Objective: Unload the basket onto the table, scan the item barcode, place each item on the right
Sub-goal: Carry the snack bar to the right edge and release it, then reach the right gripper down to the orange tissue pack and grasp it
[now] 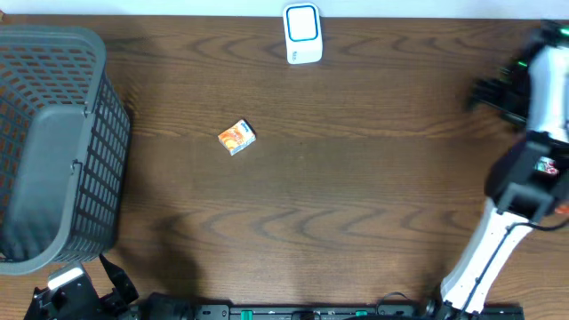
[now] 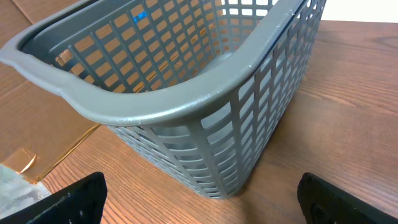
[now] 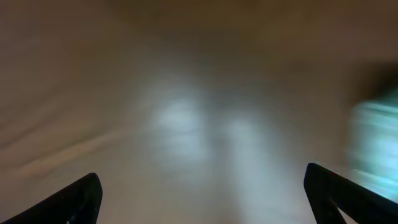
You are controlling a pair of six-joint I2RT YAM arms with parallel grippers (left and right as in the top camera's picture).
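Overhead view: left tool and right tool gape empty, so best grip the orange box, seven o'clock of the scanner, leaving its barcode uncovered.

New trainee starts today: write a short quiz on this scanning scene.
1. True or false: the orange box lies inside the grey basket.
2. The white scanner stands: A at the table's far edge; B in the basket; C touching the box.
3. What does the left hand face, and is it open?
Key: 1 false; 2 A; 3 the basket, open and empty.
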